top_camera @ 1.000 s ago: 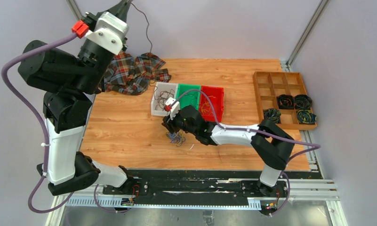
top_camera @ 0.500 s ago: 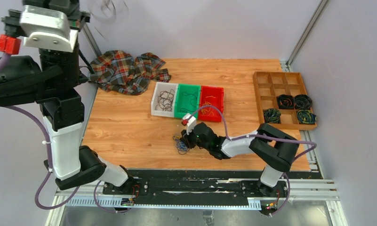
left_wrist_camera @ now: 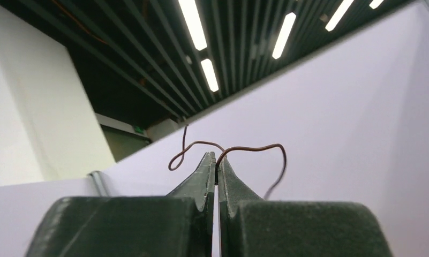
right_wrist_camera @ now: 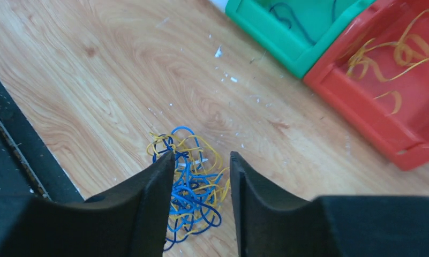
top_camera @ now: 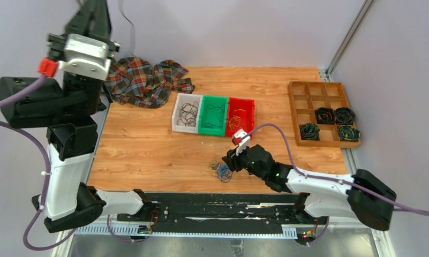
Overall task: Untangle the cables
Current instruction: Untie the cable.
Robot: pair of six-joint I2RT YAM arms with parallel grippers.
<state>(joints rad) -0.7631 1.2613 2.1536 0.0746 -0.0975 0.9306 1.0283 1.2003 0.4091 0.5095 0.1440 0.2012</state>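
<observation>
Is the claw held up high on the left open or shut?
Shut: the left claw pinches a thin brown wire between its closed tips.

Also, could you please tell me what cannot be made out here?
Right wrist: the cable clump's near part, behind the right gripper's fingers.
Left wrist: the brown wire's right-hand end, hidden behind the shut left gripper.
Top view: single strands in the clump, too small.

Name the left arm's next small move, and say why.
Probably swing the left gripper down toward the white bin and release: it's shut on one dark wire, clear of the clump, and that bin holds dark loops.
</observation>
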